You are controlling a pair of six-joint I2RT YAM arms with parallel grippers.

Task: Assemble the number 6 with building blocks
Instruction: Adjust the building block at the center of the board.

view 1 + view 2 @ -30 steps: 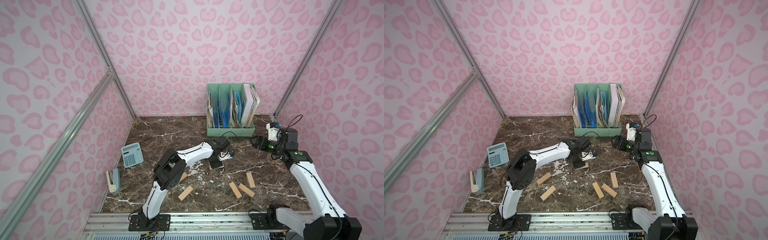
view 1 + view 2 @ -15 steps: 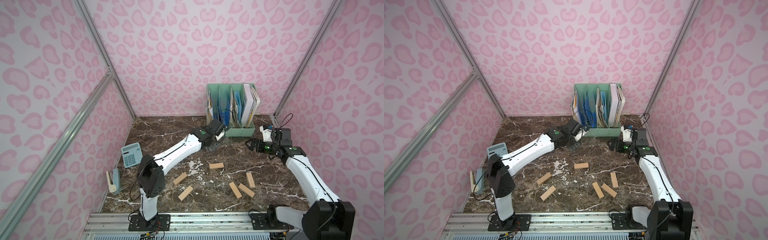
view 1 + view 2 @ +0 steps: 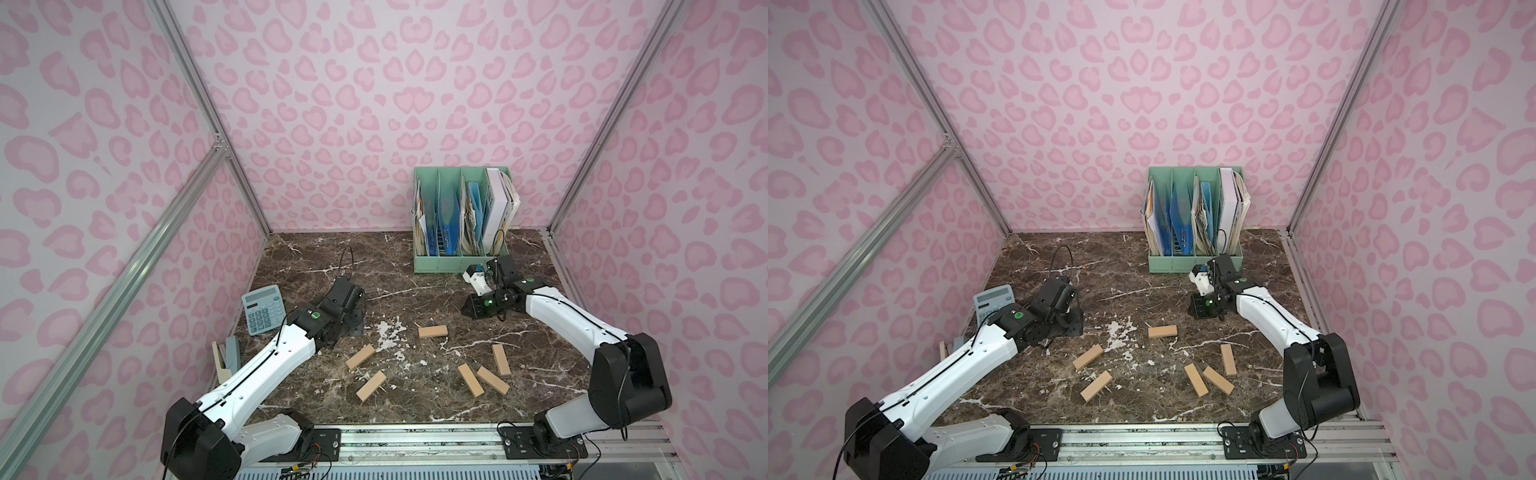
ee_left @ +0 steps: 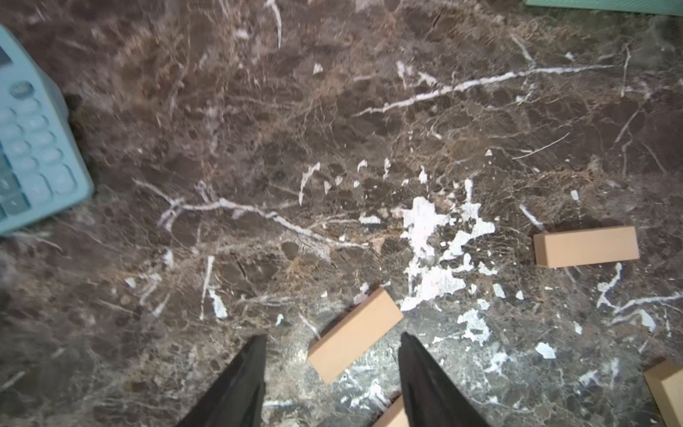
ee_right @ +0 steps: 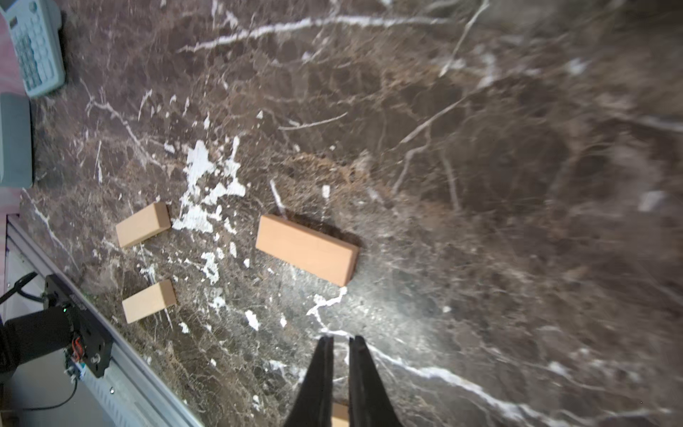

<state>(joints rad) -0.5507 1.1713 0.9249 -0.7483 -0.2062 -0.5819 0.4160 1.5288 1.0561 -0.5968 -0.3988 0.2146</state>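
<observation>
Six pale wooden building blocks lie loose and apart on the dark marble table; no number 6 is in view. One block (image 3: 433,331) lies alone mid-table, two (image 3: 360,356) (image 3: 371,385) to the left, three (image 3: 501,360) (image 3: 471,380) (image 3: 493,380) to the right. My left gripper (image 3: 353,328) (image 4: 331,338) hovers open by the left pair, with one block (image 4: 354,334) on the table below its gap. My right gripper (image 3: 469,309) (image 5: 342,338) hangs near the file holder, fingers nearly together and holding nothing, facing the middle block (image 5: 306,249).
A teal calculator (image 3: 262,307) and a stapler (image 3: 226,359) sit along the left wall. A green file holder (image 3: 461,224) with folders stands at the back right. The arms' metal mounting rail (image 3: 415,440) runs along the front edge.
My left arm let go of the middle block, swung back to the left near the calculator and opened wider. My right gripper went from wide open to nearly shut and moved down and to the left.
</observation>
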